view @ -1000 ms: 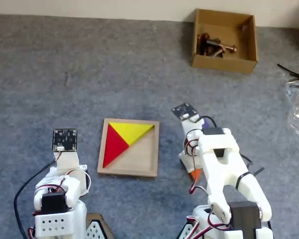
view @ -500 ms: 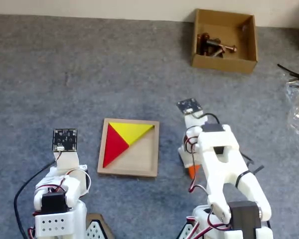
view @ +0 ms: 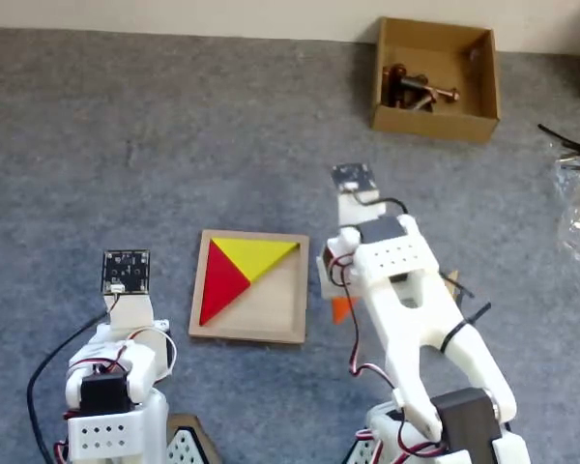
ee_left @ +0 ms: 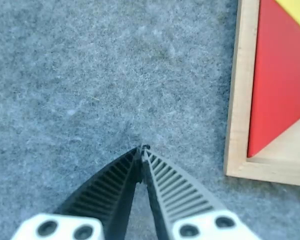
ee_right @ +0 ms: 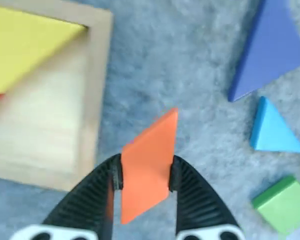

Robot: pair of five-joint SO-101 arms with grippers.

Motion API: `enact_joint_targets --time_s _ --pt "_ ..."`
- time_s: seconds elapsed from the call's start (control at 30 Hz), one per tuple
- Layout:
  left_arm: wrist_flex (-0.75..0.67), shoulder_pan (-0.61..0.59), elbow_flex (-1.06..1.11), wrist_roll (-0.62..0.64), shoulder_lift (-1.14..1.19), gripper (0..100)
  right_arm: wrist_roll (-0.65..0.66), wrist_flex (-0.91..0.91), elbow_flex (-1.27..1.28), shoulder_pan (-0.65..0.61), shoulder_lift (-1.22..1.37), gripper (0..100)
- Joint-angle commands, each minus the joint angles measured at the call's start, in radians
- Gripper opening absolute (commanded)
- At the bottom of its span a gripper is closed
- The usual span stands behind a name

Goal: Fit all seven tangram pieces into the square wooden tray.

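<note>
The square wooden tray (view: 246, 334) is seen on the grey surface (view: 126, 145), near the middle and toward the near edge. Two pieces are seated in it: a red triangle (view: 220, 280) against the tray's left wall and a yellow triangle (view: 253, 255) against its far wall, the two meeting along one side. The rest of the tray floor is bare wood.

The right gripper (ee_right: 146, 170) is clamped on an orange parallelogram (ee_right: 147, 162), which is held by its two long sides just beside the tray's right wall and outside it; whether the piece touches the surface cannot be told.

A dark blue triangle (ee_right: 272, 47), a light blue triangle (ee_right: 274, 132) and a green square (ee_right: 284, 202) are shown loose on the surface, on the side of the parallelogram away from the tray.

The left gripper (ee_left: 141, 150) is closed, tips together and holding nothing, over the surface just outside the tray's left wall.

A cardboard box (view: 435, 77) is placed near the far right corner.
</note>
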Motion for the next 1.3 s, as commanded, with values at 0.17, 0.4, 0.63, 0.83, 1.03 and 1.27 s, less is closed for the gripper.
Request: enact_joint_targets --time_s 0.17,0.4,0.63,0.83,1.03,1.27 --pt "0.008 -0.008 0.021 0.002 0.007 0 -0.14 0.131 -0.282 -0.108 -0.041 1.1" --pt "0.008 -0.008 0.021 0.002 0.007 0 -0.207 0.14 -0.383 -0.156 -0.041 1.1" --pt "0.008 -0.008 0.021 0.002 0.007 0 -0.204 0.154 -0.386 -0.15 -0.041 1.1" --pt "0.008 -0.008 0.021 0.002 0.007 0 -0.203 0.214 -0.492 -0.125 0.031 1.1" --pt "0.008 -0.008 0.021 0.002 0.007 0 -0.203 0.374 -0.751 -0.119 0.271 1.1" --pt "0.008 -0.008 0.021 0.002 0.007 0 -0.21 0.397 -0.872 -0.166 0.433 1.1"
